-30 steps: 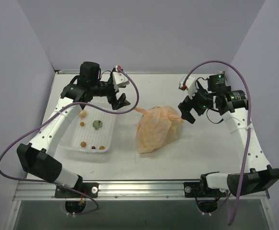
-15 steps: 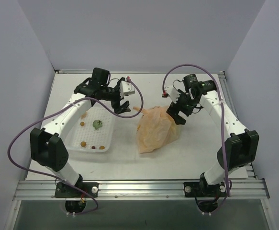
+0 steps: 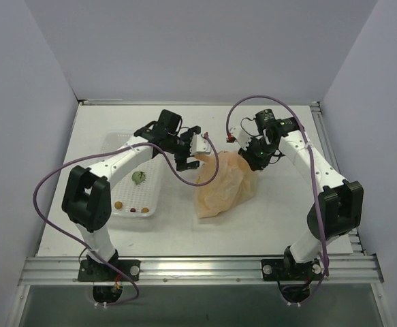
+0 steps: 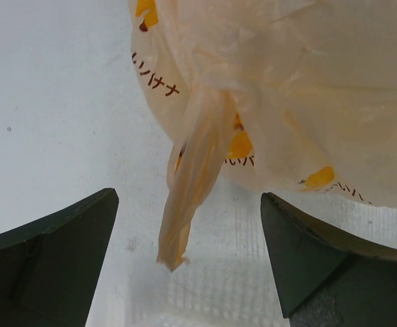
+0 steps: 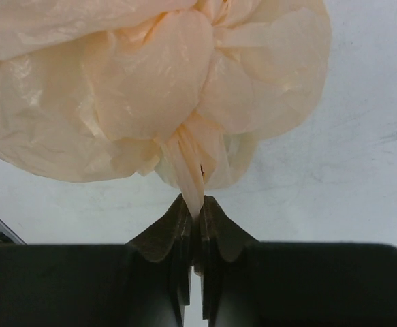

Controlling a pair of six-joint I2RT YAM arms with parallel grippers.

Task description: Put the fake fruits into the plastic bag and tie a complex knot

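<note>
While the peach-orange plastic bag (image 3: 224, 185) is lying bulged and crumpled near the middle of the white surface (image 3: 287, 204), both arms are reaching in over its far end from opposite sides. The left hand (image 3: 190, 158) is hovering at the bag's far left corner. In the left wrist view this hand (image 4: 188, 225) is standing wide open, its two dark fingers (image 4: 55, 252) spread on either side of a twisted handle strip (image 4: 195, 184) that is pointing down between them, touching neither. The right hand (image 3: 252, 158) is sitting at the bag's far right corner. In the right wrist view it (image 5: 194, 218) is pinching completely closed on the bag's other handle (image 5: 188, 163), which is running from a gathered bunch of film straight into the jaws. Brown Japanese lettering is showing on the thin film, with the characters バナナ (image 4: 154, 78) readable, and yellow banana prints (image 4: 241, 144) are sitting beside more of the same writing. What is inside the bag cannot be made out. To the left of the bag, a white mesh tray (image 3: 150, 204) is resting on the surface, holding a small green leafy piece (image 3: 139, 178) and a few tiny brown bits (image 3: 118, 204), and the left arm is stretching across above it.
</note>
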